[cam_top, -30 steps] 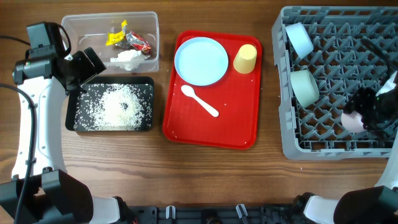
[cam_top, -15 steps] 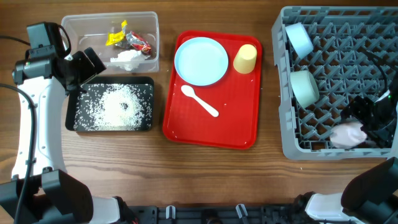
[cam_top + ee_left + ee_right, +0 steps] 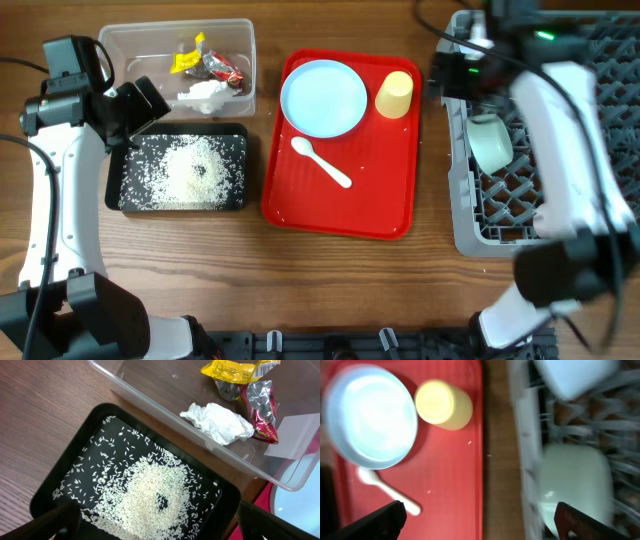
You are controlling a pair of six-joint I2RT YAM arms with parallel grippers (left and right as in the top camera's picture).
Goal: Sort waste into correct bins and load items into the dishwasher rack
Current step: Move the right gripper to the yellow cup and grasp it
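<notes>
Cup (image 3: pixel 394 94), plate (image 3: pixel 323 97) and spoon (image 3: pixel 320 162) sitting on red tray (image 3: pixel 372 190), left gripper (image 3: pixel 160 527) and right gripper (image 3: pixel 481 521) both spread wide, empty.

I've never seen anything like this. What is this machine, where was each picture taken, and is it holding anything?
It is two robot arms at a wooden table. One picture looks down from above; the other two come from cameras on each wrist. The left tool hangs open over a black tray of rice, beside a clear tub of wrappers and a tissue. The right tool, open too, looks down on a red tray with a plate, yellow cup and spoon, and a grey rack holding bowls. Nothing is held.
</notes>
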